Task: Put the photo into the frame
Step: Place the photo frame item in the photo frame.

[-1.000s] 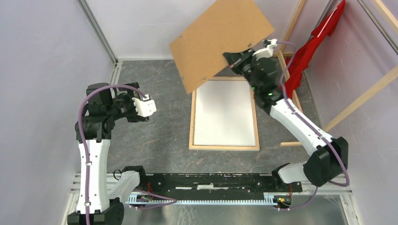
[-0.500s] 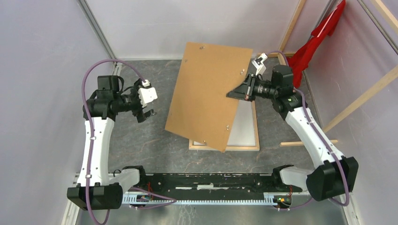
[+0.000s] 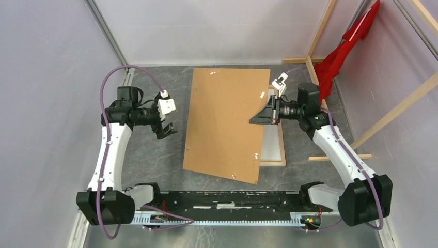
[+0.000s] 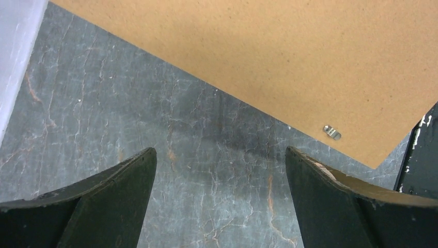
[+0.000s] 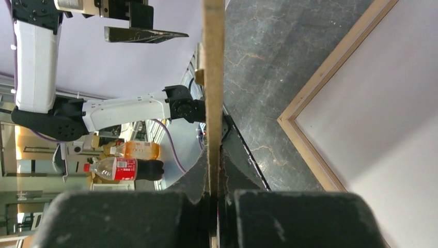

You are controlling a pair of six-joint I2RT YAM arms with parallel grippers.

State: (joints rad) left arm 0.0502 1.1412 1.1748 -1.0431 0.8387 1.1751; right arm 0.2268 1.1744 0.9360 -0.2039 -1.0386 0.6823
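Frame (image 3: 282, 148) flat, long axis near-far; right claw (image 5: 213, 182) pinches backing board (image 3: 227, 124).

Overhead, the light is bright and even; the table (image 3: 155, 155) has no glare and only weak shadows. In my left wrist view the backing board (image 4: 289, 57) throws a soft dark band on the stone, from the centre toward 3 o'clock. My left fingers (image 4: 93, 206), at 6 o'clock, are dark and slightly soft. In my right wrist view my right fingers (image 5: 310, 217), at 6 o'clock, are black and out of focus, and the room at 9 o'clock looks bright.
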